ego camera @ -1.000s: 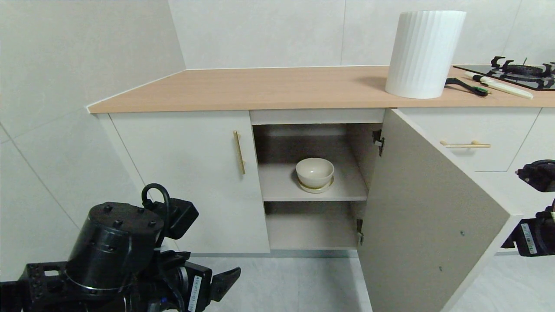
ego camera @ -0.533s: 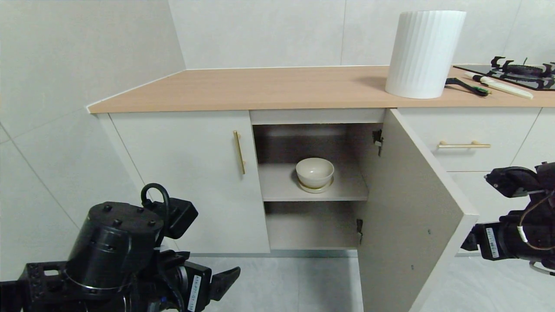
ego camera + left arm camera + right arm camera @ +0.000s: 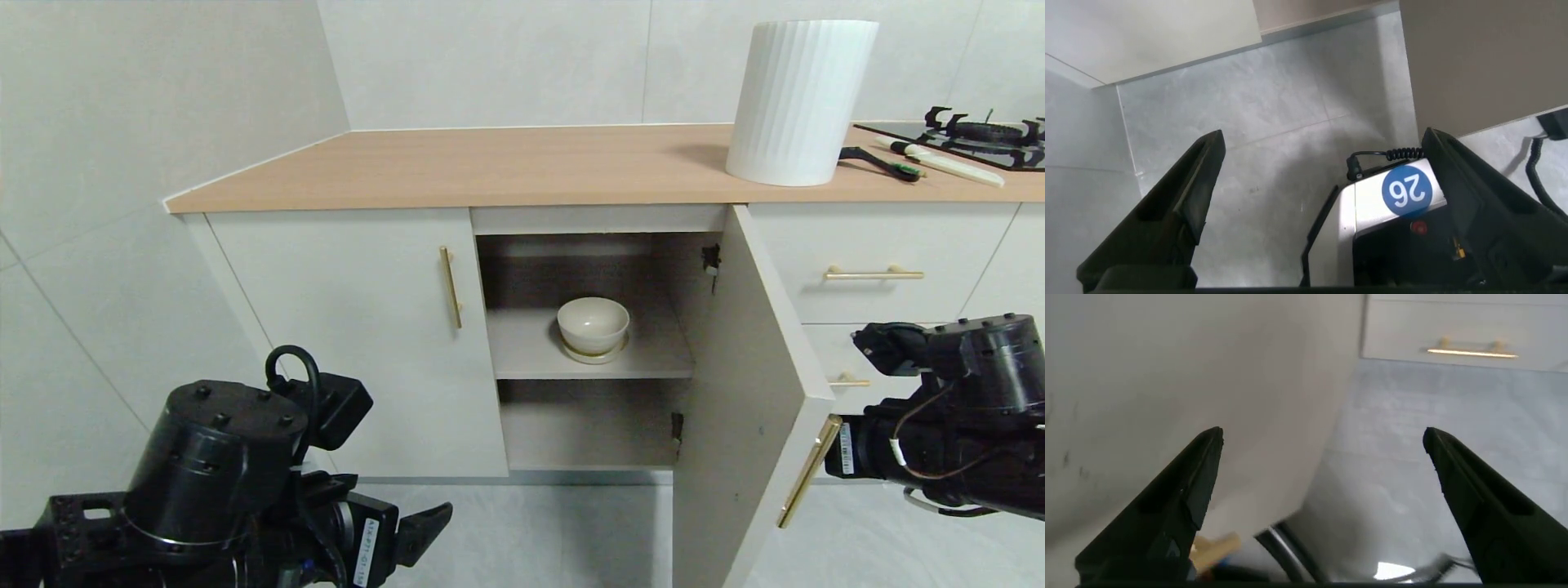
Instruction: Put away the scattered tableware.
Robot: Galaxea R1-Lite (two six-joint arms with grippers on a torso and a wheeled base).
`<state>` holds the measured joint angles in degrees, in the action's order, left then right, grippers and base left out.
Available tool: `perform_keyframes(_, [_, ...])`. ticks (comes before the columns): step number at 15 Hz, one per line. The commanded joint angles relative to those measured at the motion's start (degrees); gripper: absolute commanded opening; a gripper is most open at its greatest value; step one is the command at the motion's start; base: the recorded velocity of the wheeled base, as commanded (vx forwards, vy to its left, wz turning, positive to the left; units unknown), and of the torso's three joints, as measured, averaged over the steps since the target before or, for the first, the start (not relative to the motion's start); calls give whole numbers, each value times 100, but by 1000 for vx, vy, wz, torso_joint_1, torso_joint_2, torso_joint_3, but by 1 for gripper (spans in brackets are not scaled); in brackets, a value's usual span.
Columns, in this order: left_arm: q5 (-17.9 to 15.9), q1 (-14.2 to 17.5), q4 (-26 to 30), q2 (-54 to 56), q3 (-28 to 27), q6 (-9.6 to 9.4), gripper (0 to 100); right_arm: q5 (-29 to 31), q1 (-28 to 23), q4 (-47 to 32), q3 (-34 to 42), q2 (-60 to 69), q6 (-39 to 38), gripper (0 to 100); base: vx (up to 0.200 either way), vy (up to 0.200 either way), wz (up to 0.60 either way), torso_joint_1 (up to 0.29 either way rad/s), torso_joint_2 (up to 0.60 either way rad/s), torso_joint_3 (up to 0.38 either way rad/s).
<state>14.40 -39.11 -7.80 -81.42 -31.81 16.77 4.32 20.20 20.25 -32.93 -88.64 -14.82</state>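
Bowl on a saucer, on the upper shelf of the cabinet. The door, half open, stands between the shelf and the right tool, which is open at the door's outer face. Left tool, open, low over the floor. A ribbed cylinder stands on the counter.

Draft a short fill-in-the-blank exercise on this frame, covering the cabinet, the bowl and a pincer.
The bowl sits on a small plate on the ____ shelf of the cabinet.
The cabinet door on the robot's ____ side stands open.
The left pincer hangs above the floor with its jaws ____.
The ribbed white container on the countertop stands ____.
Missing words: upper; right; open; upright.
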Motion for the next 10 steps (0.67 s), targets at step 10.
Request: perform_keyframes(10, [2, 0, -2, 162, -36, -34, 100, -45, 344, 1166, -742, -1490, -179, 100, 0, 0, 0, 0, 0, 0])
